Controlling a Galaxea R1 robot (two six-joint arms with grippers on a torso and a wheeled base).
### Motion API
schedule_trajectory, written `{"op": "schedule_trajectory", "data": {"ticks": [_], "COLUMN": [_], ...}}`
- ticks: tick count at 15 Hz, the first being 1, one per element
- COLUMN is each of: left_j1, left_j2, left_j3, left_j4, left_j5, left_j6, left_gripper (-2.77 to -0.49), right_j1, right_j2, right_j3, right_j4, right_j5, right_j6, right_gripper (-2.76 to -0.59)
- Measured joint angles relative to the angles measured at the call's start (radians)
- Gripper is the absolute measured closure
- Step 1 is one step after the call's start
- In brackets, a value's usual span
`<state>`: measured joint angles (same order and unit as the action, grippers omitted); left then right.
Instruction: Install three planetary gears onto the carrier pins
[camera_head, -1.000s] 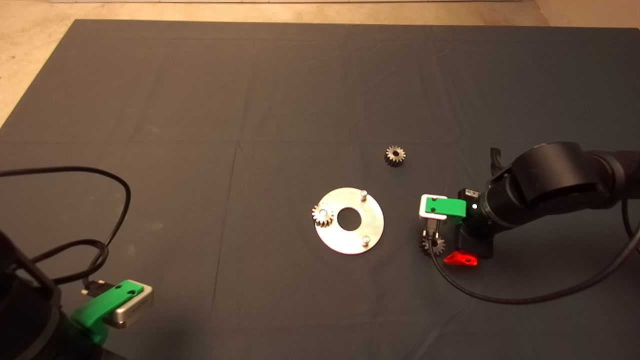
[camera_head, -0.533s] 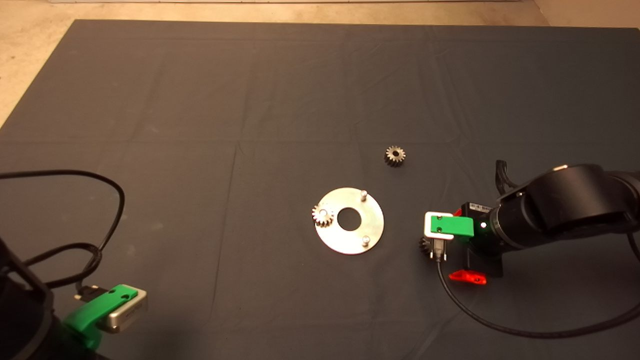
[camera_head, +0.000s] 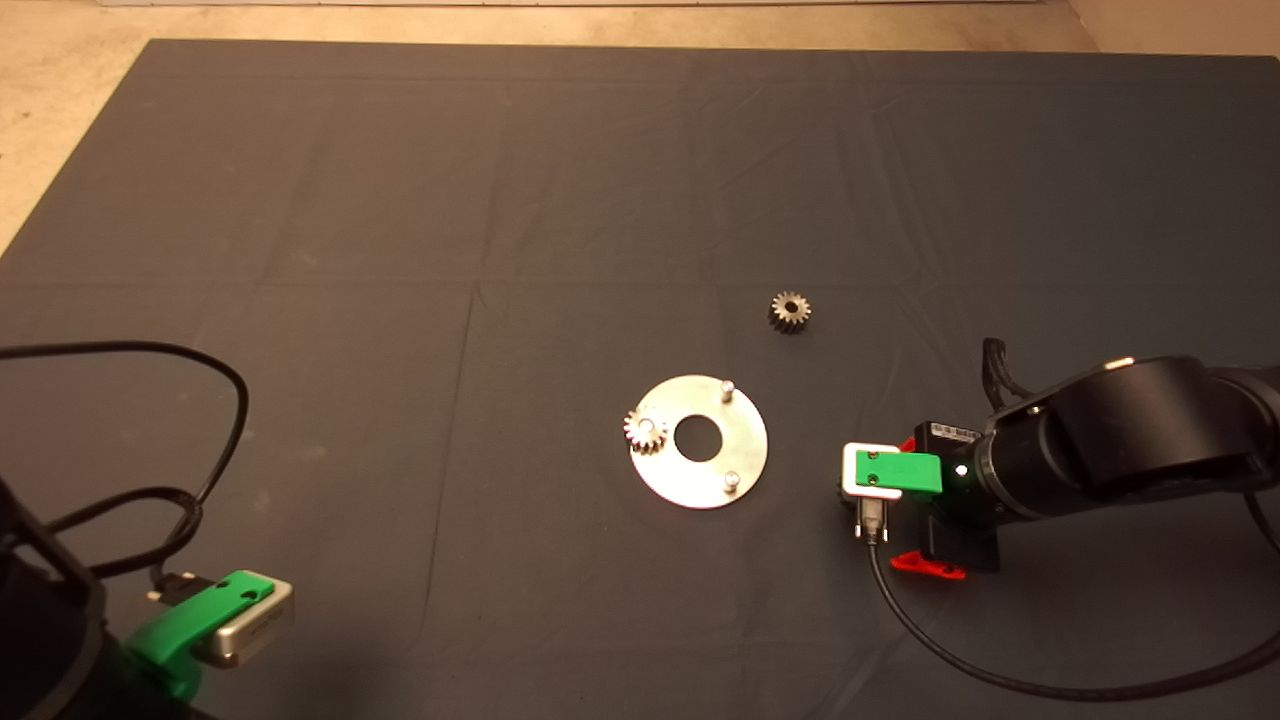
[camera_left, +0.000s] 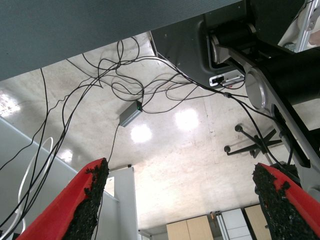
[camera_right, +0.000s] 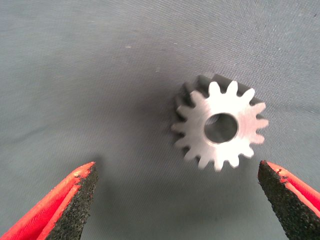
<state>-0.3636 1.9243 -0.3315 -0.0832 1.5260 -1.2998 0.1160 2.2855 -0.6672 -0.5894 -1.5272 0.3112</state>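
R end effector (camera_right: 175, 200) has moved sideways, fingers apart over gear (camera_right: 220, 127).

Head view: overhead, looks down on whole mat (camera_head: 400, 200), far off. Right wrist view: close above mat, faces down on gear (camera_right: 219, 126) (hidden under arm in head view). Left wrist view: faces floor (camera_left: 165, 150) beyond mat.

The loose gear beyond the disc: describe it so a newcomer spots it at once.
Find the shiny round disc mid-mat. Just past its far right edge a small dark gear lies alone on the mat. Unlike the disc's mounted gear, it sits on no pin.
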Motion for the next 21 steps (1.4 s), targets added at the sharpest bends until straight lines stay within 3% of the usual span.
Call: {"op": "schedule_trajectory", "data": {"ticks": [2, 8, 15, 21], "left_j1": [0.0, 0.0, 0.0, 0.0], "left_j2": [0.0, -0.002, -0.005, -0.005], "left_j3": [0.0, 0.0, 0.0, 0.0], "left_j4": [-0.003, -0.008, -0.01, -0.011], "left_j5": [0.0, 0.0, 0.0, 0.0], "left_j6": [0.0, 0.0, 0.0, 0.0], "left_gripper": [-2.04, -2.04, -2.04, -2.04], "right_j1": [-0.009, -0.014, -0.019, -0.019], "right_j2": [0.008, 0.033, 0.042, 0.043], "right_j3": [-0.017, -0.044, -0.061, -0.064], "right_j4": [-0.003, -0.01, -0.041, -0.043], "right_j5": [-0.001, -0.002, -0.001, -0.001], "right_j6": [0.004, 0.044, 0.079, 0.099], "right_gripper": [-2.24, -2.21, -1.94, -1.83]}}
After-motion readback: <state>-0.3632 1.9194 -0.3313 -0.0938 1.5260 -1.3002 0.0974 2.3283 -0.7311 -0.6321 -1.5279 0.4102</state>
